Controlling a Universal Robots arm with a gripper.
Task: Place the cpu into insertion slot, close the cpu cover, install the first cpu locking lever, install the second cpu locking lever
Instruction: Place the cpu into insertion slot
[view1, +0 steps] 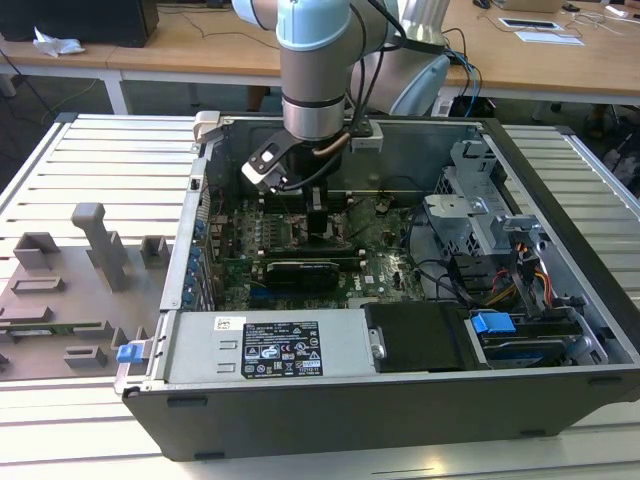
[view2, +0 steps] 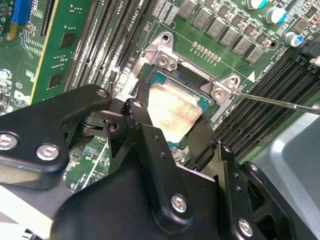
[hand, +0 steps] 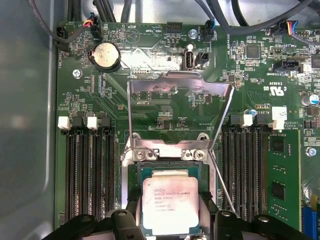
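exterior view overlooks the whole case from above; both wrist views closely face the insertion slot

An open computer case lies on the slatted table; its power supply sits at six o'clock, grey fixtures at nine.

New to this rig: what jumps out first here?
In the exterior view, the arm reaches down into the open computer case. In the first wrist view, the gripper clasps the cpu between its fingers at the insertion slot, with the cpu cover standing open.
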